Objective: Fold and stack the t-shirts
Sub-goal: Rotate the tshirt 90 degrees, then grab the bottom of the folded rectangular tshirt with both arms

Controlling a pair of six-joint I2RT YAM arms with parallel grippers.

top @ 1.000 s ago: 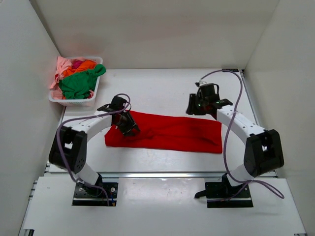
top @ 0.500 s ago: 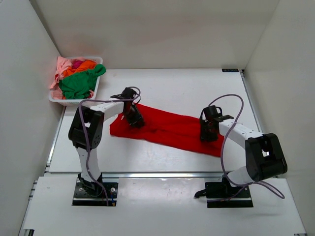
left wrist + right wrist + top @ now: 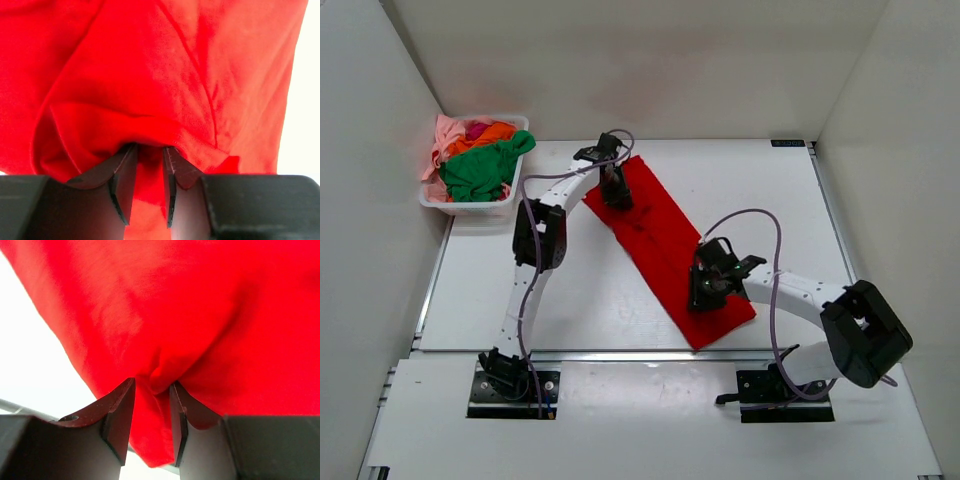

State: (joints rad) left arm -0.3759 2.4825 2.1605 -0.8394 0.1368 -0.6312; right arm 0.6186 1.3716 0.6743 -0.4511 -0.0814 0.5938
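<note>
Left gripper (image 3: 613, 190) nips a bunched fold of the red t-shirt (image 3: 660, 240) at its far end, by the middle of the table's (image 3: 570, 300) far edge. The right gripper (image 3: 705, 290) clamps cloth at the near end, toward the near right corner. Pinched at both ends, the narrow strip lies flat and diagonal, probably ready for folding end to end. Other t-shirts (image 3: 480, 170) wait in the white basket (image 3: 470, 207) at the far left corner.
</note>
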